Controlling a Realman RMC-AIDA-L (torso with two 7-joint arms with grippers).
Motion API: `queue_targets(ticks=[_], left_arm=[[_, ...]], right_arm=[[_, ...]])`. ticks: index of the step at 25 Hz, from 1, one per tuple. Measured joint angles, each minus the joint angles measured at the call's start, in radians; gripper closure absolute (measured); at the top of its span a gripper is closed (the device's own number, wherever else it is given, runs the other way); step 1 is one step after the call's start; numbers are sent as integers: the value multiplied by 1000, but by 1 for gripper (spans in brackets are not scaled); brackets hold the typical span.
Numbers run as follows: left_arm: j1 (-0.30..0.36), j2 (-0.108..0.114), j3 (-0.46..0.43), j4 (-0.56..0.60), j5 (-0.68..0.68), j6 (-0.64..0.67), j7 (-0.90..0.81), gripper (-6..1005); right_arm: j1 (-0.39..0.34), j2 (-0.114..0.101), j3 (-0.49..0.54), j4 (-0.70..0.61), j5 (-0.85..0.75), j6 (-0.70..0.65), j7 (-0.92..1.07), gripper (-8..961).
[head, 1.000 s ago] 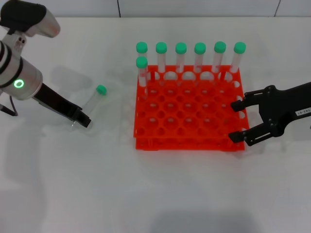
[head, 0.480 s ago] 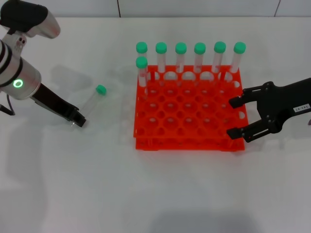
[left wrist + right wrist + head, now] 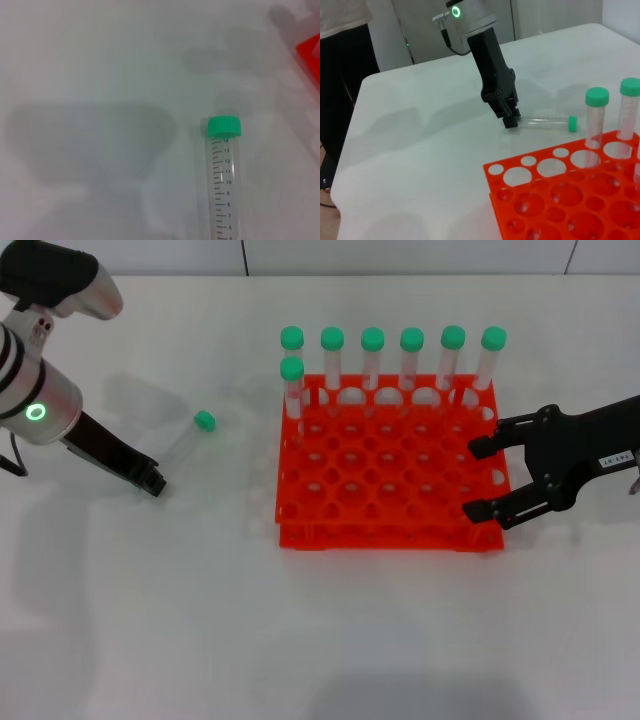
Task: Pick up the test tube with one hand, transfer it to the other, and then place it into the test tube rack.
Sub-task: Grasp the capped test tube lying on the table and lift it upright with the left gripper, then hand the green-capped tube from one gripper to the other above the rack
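Clear round-bottomed test tube [image 3: 186, 443] lies beside left hand [image 3: 152, 482].

Left wrist camera: one test tube [image 3: 223, 185] lies flat on the white worktop [image 3: 90, 60]. Green screw cap [image 3: 224, 126] in place. Clear wall carries a printed black scale, figures from 14 running down to about 8 legible; the lower figures are too soft to read with confidence. The closed end runs out of frame. A small piece of the test tube rack [image 3: 311, 54], orange-red, shows apart from the cap. Broad grey shadows fall across the worktop beside the tube.
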Motion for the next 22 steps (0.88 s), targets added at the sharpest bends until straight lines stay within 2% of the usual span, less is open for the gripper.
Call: queue_targets(ticks=[4,7,11,14,17,18,22], left_arm=[[6,-5,0,41,-9,-8,4,811],[47,-20,0,167,-51,-9,20,809],[155,-49,-1,383,-171,-48,115,807],[246,-61,-2,474,-360,-143,279,805],[304,-53,-5,472,-612,-187,468,803],[319,-44,-7,452,-710,-181,537,802],[327,-14,-13,359,-950,-109,733,799]], right_arm=[[-1,0,0,0,0,0,3,84],[-6,-3,5,0,0,-4,4,84],[-7,-2,5,0,0,-3,4,84],[-8,1,5,0,1,-2,1,85],[-9,9,5,0,2,-2,-2,85],[-9,12,4,0,2,-1,-2,85],[-9,24,2,0,0,1,-8,84]])
